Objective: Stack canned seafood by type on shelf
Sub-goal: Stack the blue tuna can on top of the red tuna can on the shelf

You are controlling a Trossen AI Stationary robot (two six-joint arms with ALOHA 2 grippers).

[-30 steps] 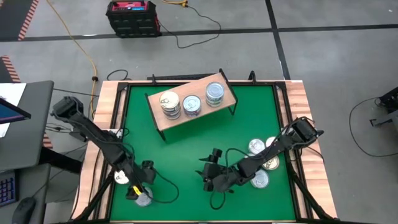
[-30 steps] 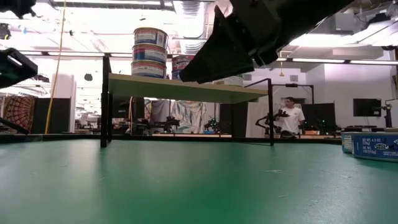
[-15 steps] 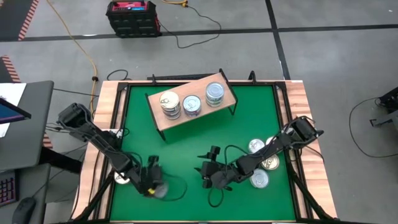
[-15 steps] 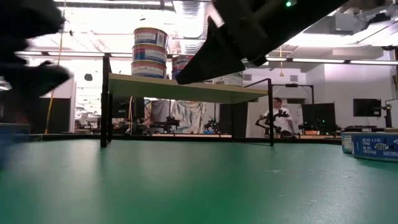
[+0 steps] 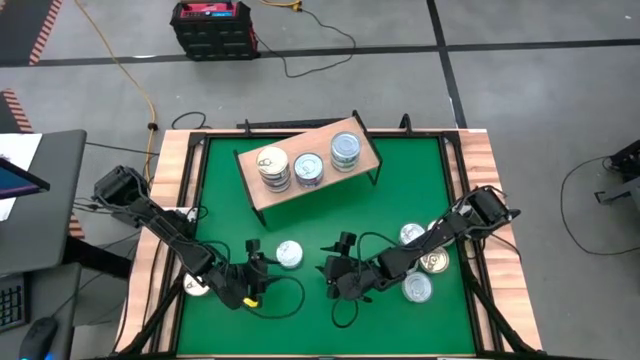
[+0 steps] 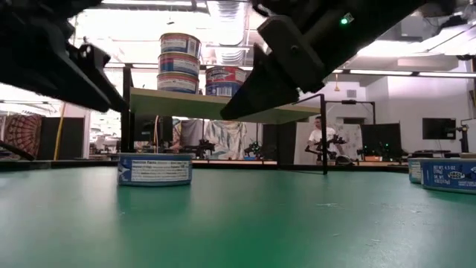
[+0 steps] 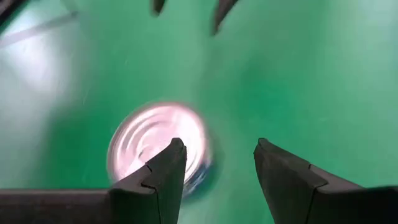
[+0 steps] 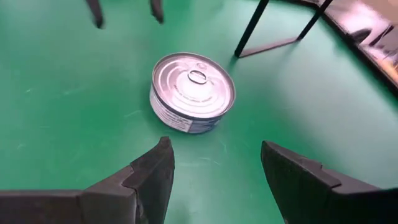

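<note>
Three stacks up on shelf (image 5: pixel 262 187) already. Silver-lid tin (image 5: pixel 288 254) loose between left gripper (image 5: pixel 256 272) and right gripper (image 5: pixel 336 268), both part open, empty. Cluster of tins (image 5: pixel 418 262) behind right gripper still unsorted.

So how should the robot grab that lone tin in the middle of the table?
Probably from straight above, fingers closing across the round side wall. The tin sits flat with its lid up and clear table all round it, and the open right gripper already faces it.
</note>
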